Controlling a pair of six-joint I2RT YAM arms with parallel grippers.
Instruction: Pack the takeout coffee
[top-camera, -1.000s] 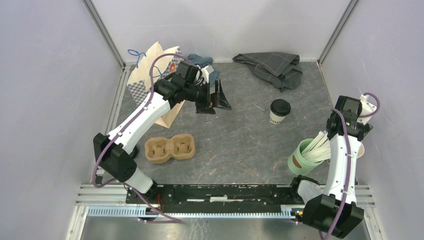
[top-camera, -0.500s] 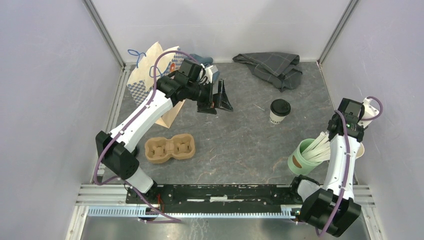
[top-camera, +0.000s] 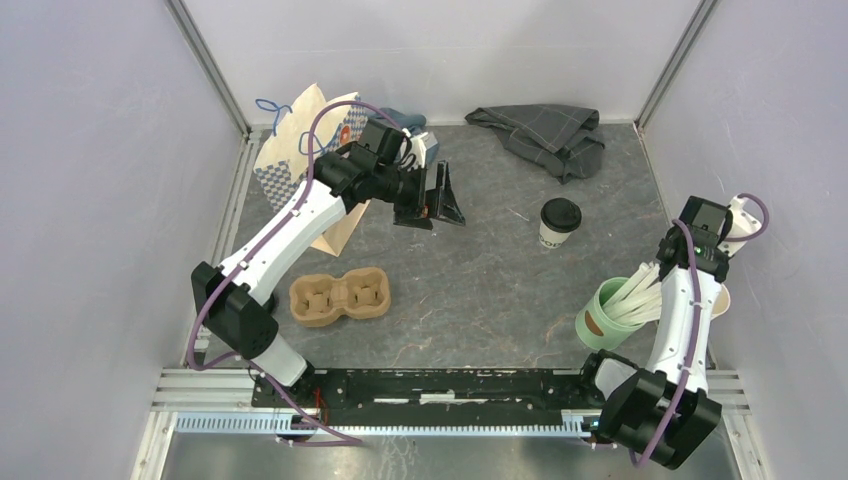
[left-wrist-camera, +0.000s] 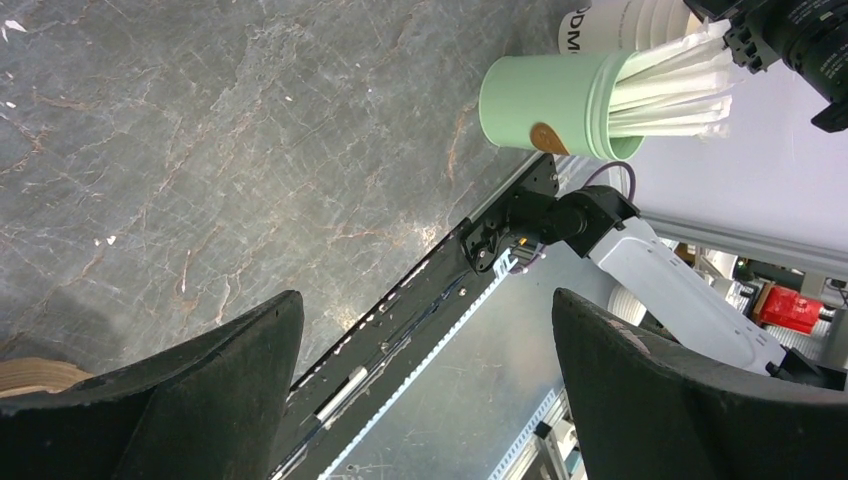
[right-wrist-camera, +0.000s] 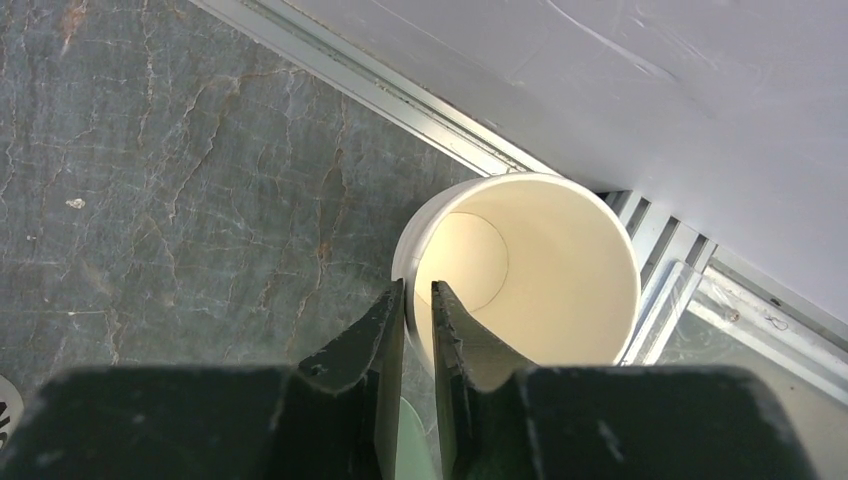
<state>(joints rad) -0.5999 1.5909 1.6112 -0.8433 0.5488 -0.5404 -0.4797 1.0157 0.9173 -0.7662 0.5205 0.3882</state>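
The takeout coffee (top-camera: 559, 222), a small white cup with a black lid, stands upright on the table right of centre, apart from both grippers. My left gripper (top-camera: 437, 196) is open and empty, held over the table to the left of the coffee; in the left wrist view (left-wrist-camera: 425, 300) its jaws stand wide apart with nothing between them. My right gripper (right-wrist-camera: 417, 285) has its jaws almost together around the rim of a lidless white cup (right-wrist-camera: 530, 270) at the right wall.
A mint-green cup (top-camera: 610, 314) of white sticks stands at the front right, the lidless cup (top-camera: 723, 298) beside it. A brown two-cup carrier (top-camera: 340, 297) lies front left. A paper bag (top-camera: 298, 150) stands back left, a grey cloth (top-camera: 545, 130) at the back.
My left gripper has shifted slightly right towards the coffee. My right wrist has shifted slightly right towards the wall. The coffee has not moved.
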